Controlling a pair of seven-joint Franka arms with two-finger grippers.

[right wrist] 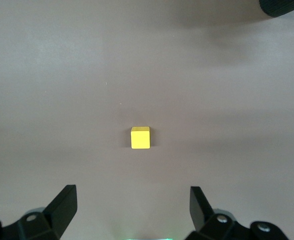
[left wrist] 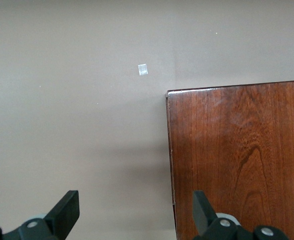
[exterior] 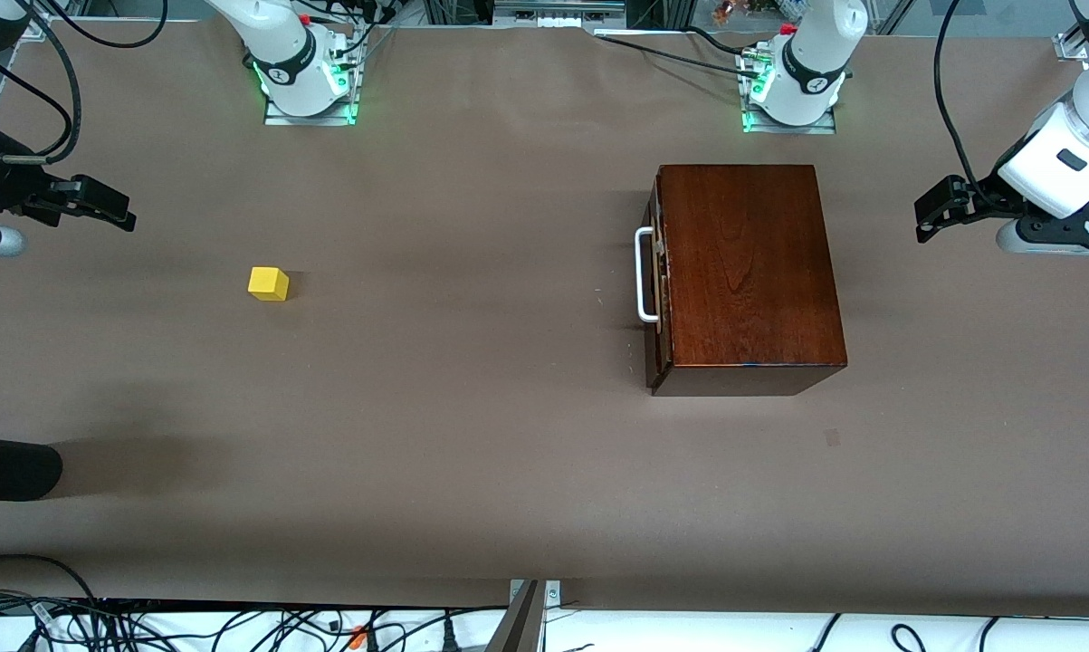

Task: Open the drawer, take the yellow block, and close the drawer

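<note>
The drawer (exterior: pixel 655 276) is closed, its handle (exterior: pixel 644 275) facing the right arm's end, near the left gripper (left wrist: pixel 136 210), jaws apart. The yellow block (right wrist: pixel 140 137) sits on the worktop (exterior: pixel 472 435) ahead of the right gripper (right wrist: pixel 133 207), jaws apart.

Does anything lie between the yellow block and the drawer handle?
Nothing: only bare table separates the yellow block from the drawer's white handle, per the front view.

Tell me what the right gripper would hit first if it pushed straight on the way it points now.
Probably the bare table. The right gripper is open and empty, aimed down at the tabletop, with the yellow block just ahead of its fingers. Depth is unclear, so a shallower path might strike the block first.
</note>
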